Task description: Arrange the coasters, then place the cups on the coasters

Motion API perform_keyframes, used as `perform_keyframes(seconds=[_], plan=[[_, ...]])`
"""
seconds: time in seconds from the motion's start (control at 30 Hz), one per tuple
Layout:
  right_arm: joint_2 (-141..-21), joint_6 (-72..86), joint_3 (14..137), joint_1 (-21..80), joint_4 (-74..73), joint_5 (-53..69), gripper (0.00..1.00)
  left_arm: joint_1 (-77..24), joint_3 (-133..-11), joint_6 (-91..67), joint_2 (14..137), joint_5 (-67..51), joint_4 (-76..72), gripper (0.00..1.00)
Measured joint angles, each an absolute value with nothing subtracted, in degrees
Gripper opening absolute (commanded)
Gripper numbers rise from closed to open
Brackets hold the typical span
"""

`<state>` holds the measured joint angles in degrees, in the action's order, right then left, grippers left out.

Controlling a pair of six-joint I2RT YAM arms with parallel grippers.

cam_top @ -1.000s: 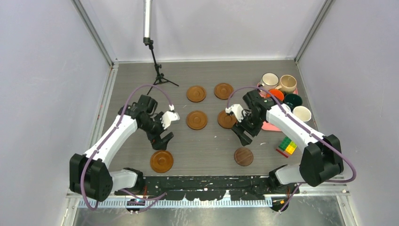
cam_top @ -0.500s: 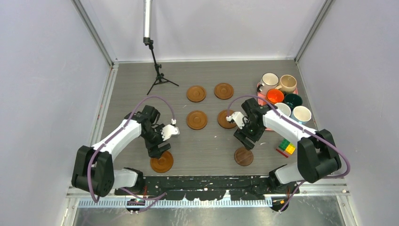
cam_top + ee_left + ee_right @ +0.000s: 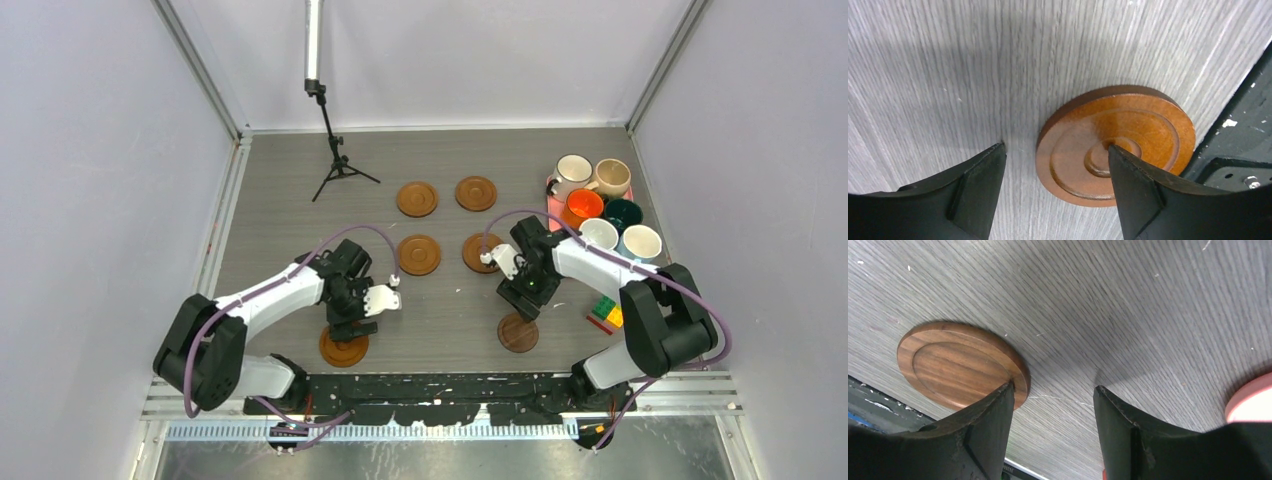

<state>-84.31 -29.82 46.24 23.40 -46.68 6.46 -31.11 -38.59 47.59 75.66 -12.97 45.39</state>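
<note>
Quick look from the top camera. Four reddish-brown coasters sit in a two-by-two block mid-desk point(image 3: 450, 300): far-left coaster point(image 3: 417, 199), far-right coaster point(image 3: 476, 193), near-left coaster point(image 3: 419, 254) and near-right coaster point(image 3: 478, 253), that last one partly under the right arm. The mugs are bunched at the far right: white mug point(image 3: 573, 170), beige mug point(image 3: 612, 177), orange mug point(image 3: 584, 205), dark green mug point(image 3: 622, 214), second white mug point(image 3: 600, 234) and light blue mug point(image 3: 641, 242). A pink tray point(image 3: 553, 192) peeks out beside them, and toy bricks point(image 3: 608, 312) lie nearer the arms. The last two coasters are at the near edge, and only the wrist cams show them properly. The fifth reddish coaster point(image 3: 1143, 130) has turned concentric rings and a raised hub in the middle. The dark coaster point(image 3: 955, 365) is plain streaky grain with a lighter outer band. The left pincer point(image 3: 1055, 146) is released and holding nothing: one finger is down on bare desk just left of the reddish coaster, the other over its hub. The right pincer point(image 3: 1053, 386) is released too: one finger is at the dark coaster's edge, the other is on bare desk, and the gap between them shows only woodgrain. The right wrist cam also catches a pink tray corner at its edge.
</note>
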Motion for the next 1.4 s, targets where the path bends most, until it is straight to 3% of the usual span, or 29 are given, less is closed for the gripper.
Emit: perform_keyframes(seconds=[0.3, 0.6, 1.03, 1.4], plan=[[-84.6, -27.8, 45.5, 25.2, -45.5, 6.3, 0.58, -40.2, -42.4, 42.3, 80.8, -11.5, 42.2, 0.68], [-84.9, -25.4, 45.6, 25.4, -45.9, 6.0, 0.51, -48.6, -50.6, 36.3, 89.6, -13.6, 35.8, 0.67], [-87.8, -23.6, 48.3, 25.5, -46.6, 8.0, 0.42, -51.8, -58.6, 33.3, 97.3, -14.9, 30.3, 0.67], [-88.6, -23.6, 48.9, 25.5, -47.2, 8.3, 0.42, -52.1, -60.1, 31.7, 97.9, -15.0, 28.9, 0.80]])
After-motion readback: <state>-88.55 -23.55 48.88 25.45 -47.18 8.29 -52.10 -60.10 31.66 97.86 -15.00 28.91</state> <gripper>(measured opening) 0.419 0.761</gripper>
